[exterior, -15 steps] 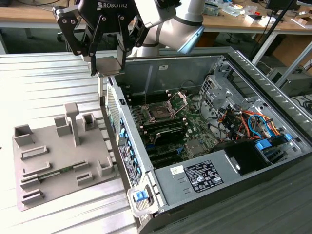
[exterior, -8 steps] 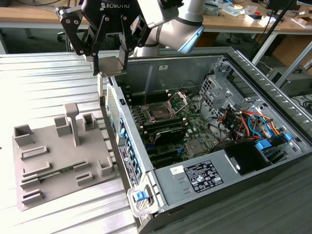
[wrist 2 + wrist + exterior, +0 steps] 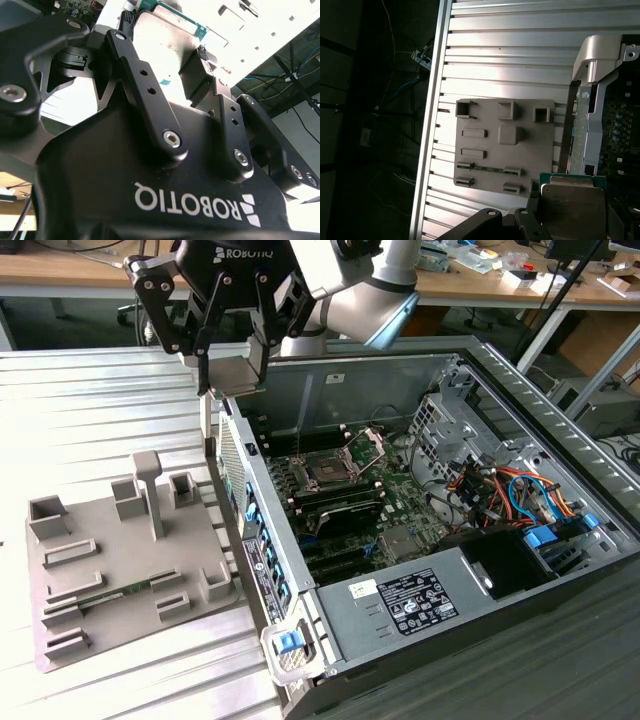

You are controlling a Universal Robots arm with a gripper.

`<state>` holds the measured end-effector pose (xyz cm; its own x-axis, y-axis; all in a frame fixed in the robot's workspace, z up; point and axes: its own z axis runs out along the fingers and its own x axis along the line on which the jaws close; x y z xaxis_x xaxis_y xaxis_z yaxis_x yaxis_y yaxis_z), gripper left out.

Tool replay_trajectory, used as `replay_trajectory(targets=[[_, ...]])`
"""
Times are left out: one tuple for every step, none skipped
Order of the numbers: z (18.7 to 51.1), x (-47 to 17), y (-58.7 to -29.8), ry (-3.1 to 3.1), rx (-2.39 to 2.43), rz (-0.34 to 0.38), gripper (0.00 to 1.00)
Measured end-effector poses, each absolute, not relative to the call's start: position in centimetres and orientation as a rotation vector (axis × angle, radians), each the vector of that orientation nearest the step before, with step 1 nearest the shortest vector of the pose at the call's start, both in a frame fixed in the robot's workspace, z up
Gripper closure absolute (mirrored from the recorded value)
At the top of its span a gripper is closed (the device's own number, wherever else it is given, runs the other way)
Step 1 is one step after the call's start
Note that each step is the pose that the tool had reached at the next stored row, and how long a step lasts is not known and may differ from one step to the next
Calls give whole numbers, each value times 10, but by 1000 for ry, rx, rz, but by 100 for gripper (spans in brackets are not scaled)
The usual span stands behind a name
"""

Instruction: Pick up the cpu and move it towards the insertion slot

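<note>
In the exterior view my gripper [image 3: 237, 380] hangs high above the case's left wall, shut on the cpu [image 3: 238, 373], a flat silvery square held between the two black fingers. The second wrist view shows the cpu [image 3: 162, 47] clamped between the fingertips [image 3: 202, 52], its green rim showing at the far edge. In the first wrist view the cpu [image 3: 572, 202] has a silver face and a green edge. The insertion slot [image 3: 326, 473], a dark square socket with its silver bracket [image 3: 372, 443] tipped up, lies on the motherboard below, toward the exterior view's right of the gripper.
The open computer case [image 3: 300, 585] lies on its side on the slatted metal table [image 3: 90, 410]. A grey plastic fixture plate [image 3: 110, 560] with raised blocks and a post sits to the exterior view's left of the case. Coloured cables [image 3: 510, 490] and a power supply [image 3: 420, 600] fill the case's right part.
</note>
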<state>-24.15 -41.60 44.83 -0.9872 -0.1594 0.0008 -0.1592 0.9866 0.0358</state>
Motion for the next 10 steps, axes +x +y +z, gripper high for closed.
replay_trajectory(targets=[[448, -241, -416, -3127, 251, -56, 45], [448, -240, -416, -3127, 251, -56, 45], [448, -240, -416, -3127, 251, -56, 45], [448, -239, -416, -3127, 251, -56, 45], [448, -239, -416, -3127, 251, -56, 45], [448, -238, -416, -3127, 251, -56, 45], [448, -237, -416, -3127, 251, -56, 45], [448, -237, -416, -3127, 251, -56, 45], [448, -236, -416, -3127, 251, -56, 45], [447, -236, -416, -3127, 251, -56, 45]])
